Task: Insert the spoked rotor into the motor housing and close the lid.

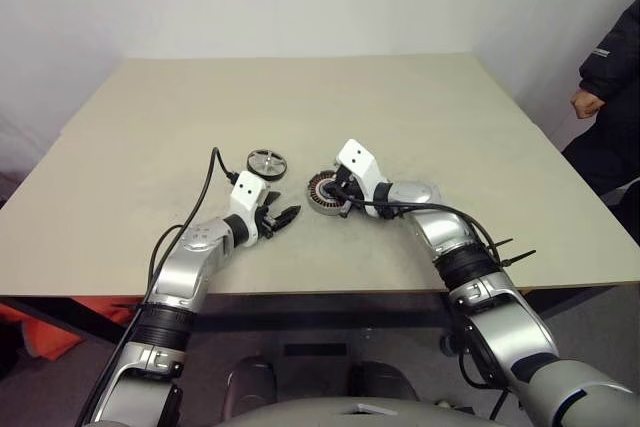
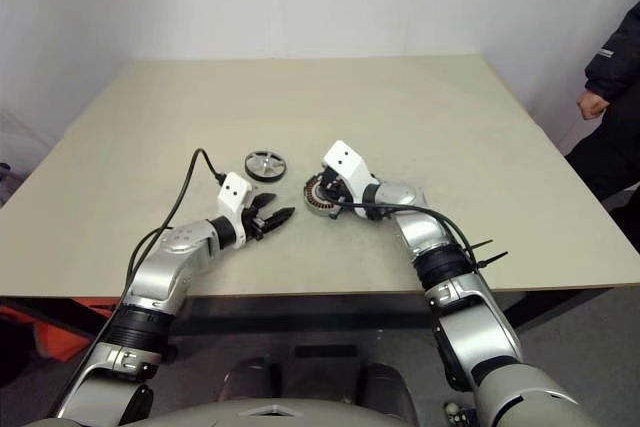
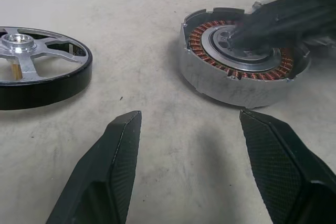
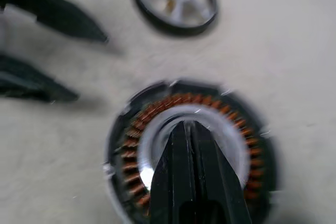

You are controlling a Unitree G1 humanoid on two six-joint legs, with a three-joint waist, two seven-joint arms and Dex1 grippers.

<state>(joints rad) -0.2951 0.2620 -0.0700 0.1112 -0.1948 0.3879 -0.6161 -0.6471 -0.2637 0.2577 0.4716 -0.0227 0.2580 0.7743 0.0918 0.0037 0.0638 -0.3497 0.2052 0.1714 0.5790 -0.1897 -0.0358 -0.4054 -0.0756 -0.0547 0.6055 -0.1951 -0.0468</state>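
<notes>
Resting my right fingers (image 4: 194, 129), pressed together, on the housing's (image 3: 239, 80) centre steadies it on the surface (image 1: 300, 97). My left fingers (image 3: 123, 150) stand apart, empty. The rotor (image 1: 266, 163) lies near; I should grip its rim and keep it level.

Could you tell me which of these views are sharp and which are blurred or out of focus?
Left wrist view: motor housing and spoked rotor crisp, right pincer over the housing smeared. Right wrist view: soft throughout, copper windings and rotor fuzzy. Left eye view: evenly lit, sharp, soft shadows on the table.
</notes>
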